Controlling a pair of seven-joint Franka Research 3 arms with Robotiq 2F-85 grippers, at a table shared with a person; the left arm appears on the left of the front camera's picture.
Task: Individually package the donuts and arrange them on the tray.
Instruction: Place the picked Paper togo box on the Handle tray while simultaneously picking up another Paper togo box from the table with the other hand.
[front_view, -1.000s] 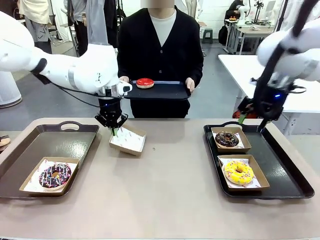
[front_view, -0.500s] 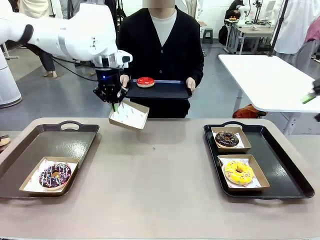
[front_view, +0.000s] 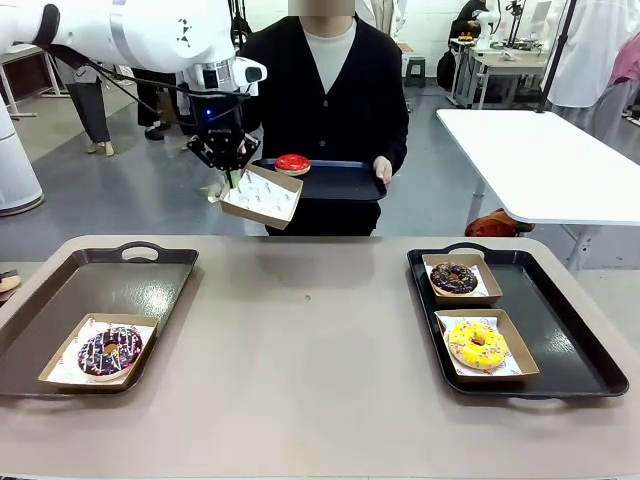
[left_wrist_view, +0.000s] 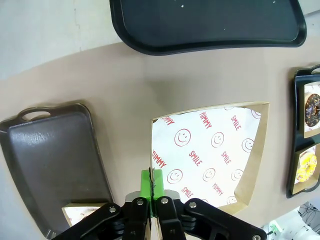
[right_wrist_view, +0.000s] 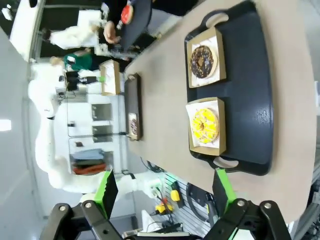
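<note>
left gripper (front_view: 231, 179) pinching empty box (front_view: 261, 196) aloft, 11 o'clock; red donut (front_view: 292, 163) unboxed; three boxed; right gripper (right_wrist_view: 165, 192) open.

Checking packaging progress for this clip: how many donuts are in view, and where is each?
4. Purple sprinkled donut boxed on the left tray; chocolate donut and yellow donut boxed on the right tray; red donut unboxed on the person's tray. None looks hidden.

Two boxed donuts (front_view: 477, 344) on right tray (front_view: 573, 340)
</note>
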